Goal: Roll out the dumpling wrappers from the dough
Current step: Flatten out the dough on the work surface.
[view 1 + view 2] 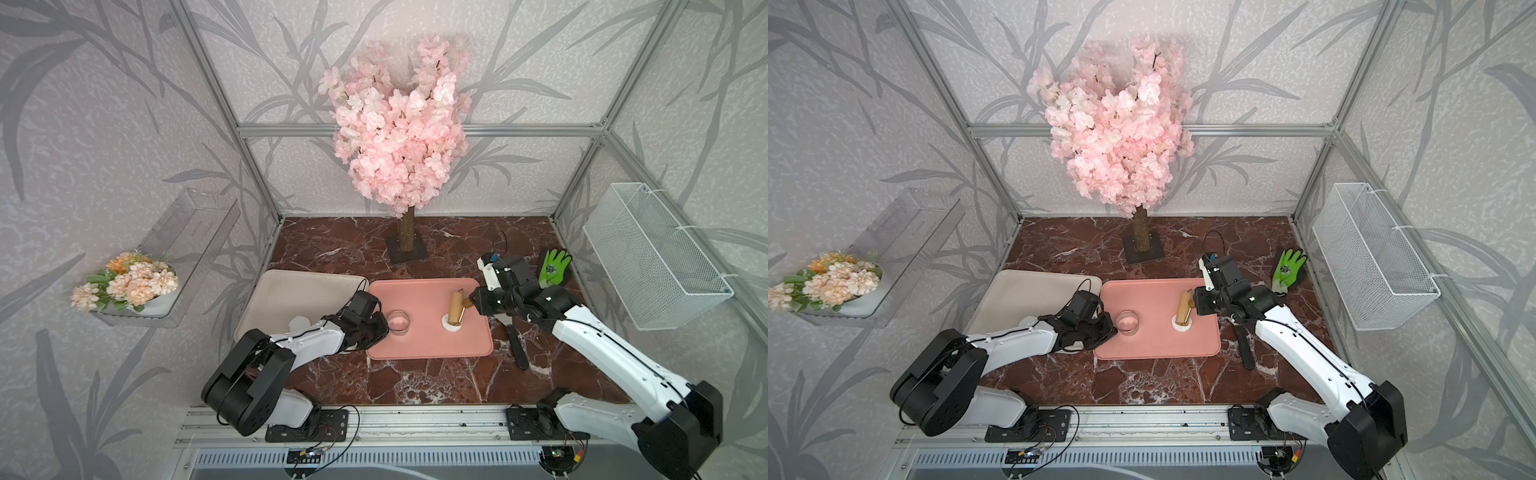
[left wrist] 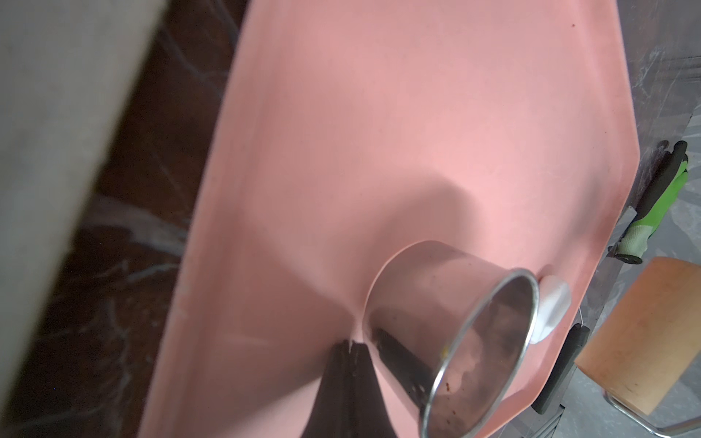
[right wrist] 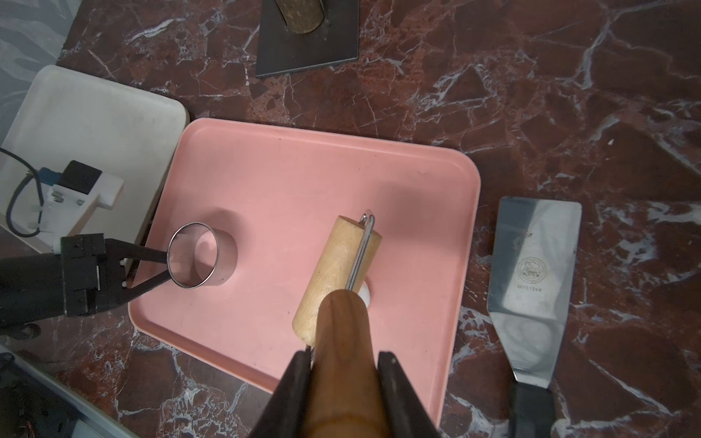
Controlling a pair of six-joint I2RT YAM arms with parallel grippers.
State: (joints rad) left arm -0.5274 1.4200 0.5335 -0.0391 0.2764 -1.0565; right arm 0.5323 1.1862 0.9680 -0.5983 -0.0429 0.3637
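Note:
The small white dough (image 3: pixel 365 294) lies on the pink tray (image 3: pixel 303 167), under the raised tan wooden rolling pin (image 3: pixel 337 273). My right gripper (image 3: pixel 343 354) is shut on the pin's handle. In both top views the pin (image 1: pixel 456 309) (image 1: pixel 1183 311) slants over the dough (image 1: pixel 451 327) (image 1: pixel 1181 327). A shiny ring cutter (image 1: pixel 398 322) (image 3: pixel 195 256) stands on the tray's left part. My left gripper (image 2: pixel 351 343) (image 1: pixel 386 326) is shut, its tips against the cutter's wall and not around it. A pale round disc (image 1: pixel 299 322), maybe one of the dumpling wrappers, peeks out behind the left arm.
A beige tray (image 1: pixel 299 291) borders the pink tray on the left. A metal spatula (image 3: pixel 535 265) with a black handle lies right of the pink tray, and a green glove (image 1: pixel 552 268) beyond it. The blossom tree's base (image 1: pixel 405 245) stands at the back, a wire basket (image 1: pixel 652 257) hangs on the right wall.

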